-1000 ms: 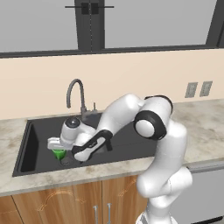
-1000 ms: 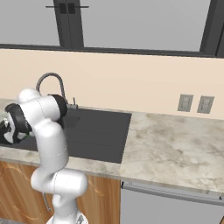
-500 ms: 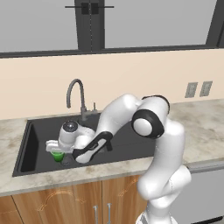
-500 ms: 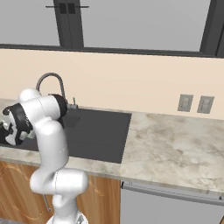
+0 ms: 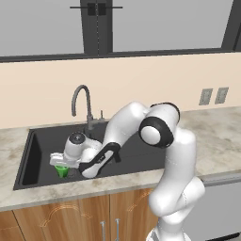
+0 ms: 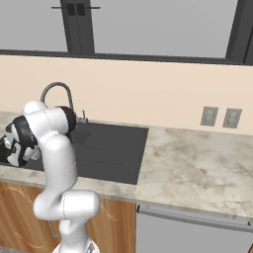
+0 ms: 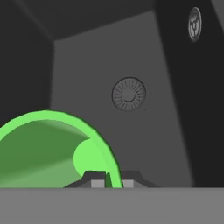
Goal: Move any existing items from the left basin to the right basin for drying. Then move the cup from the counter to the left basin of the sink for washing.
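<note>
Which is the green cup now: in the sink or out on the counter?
In the sink: the cup hangs inside the left basin, its rim pinched by the hand.

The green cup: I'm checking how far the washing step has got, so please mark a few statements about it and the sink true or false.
1. The gripper is shut on the green cup's rim. True.
2. The cup stands on the counter. False: it is held inside the left basin.
3. The tap rises behind the sink. True.
4. The cup is blue with a handle. False: bright green, no handle visible.
</note>
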### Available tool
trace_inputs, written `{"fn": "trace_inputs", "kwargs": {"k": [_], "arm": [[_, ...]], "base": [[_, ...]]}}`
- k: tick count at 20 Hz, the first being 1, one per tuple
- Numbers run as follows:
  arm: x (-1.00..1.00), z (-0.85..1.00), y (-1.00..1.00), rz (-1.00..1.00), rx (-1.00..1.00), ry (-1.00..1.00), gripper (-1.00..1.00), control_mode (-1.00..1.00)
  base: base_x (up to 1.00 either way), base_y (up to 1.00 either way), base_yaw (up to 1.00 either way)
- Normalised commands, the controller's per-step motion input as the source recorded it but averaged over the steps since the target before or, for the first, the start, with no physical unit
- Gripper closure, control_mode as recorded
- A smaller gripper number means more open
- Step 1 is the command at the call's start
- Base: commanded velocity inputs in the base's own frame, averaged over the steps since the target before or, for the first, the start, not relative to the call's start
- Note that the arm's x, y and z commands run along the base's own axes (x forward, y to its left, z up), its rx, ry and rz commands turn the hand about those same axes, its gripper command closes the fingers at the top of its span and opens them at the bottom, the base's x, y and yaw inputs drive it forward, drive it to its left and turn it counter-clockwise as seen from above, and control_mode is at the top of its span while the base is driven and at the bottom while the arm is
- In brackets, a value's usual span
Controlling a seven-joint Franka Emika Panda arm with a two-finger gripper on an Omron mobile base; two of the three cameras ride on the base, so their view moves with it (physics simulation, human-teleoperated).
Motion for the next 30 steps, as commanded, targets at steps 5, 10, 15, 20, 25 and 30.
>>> {"fn": "trace_inputs", "kwargs": {"k": [5,10,15,20,25,30], "arm": [[0.06,-0.02,0.0,0.0,0.0,0.0,1.0,-1.0],[0.11,-0.05,0.01,0.0,0.0,0.01,1.0,-1.0],[0.13,-0.13,0.02,0.0,0.0,0.02,1.0,-1.0],[0.12,-0.17,0.02,0.0,0.0,0.04,1.0,-1.0],[0.09,-0.13,0.03,0.0,0.0,0.02,1.0,-1.0],[0.1,-0.11,0.03,0.0,0.01,0.07,1.0,-1.0]], "base": [[0.0,0.0,0.0],[0.0,0.0,0.0],[0.0,0.0,0.0],[0.0,0.0,0.0],[0.0,0.0,0.0],[0.0,0.0,0.0]]}}
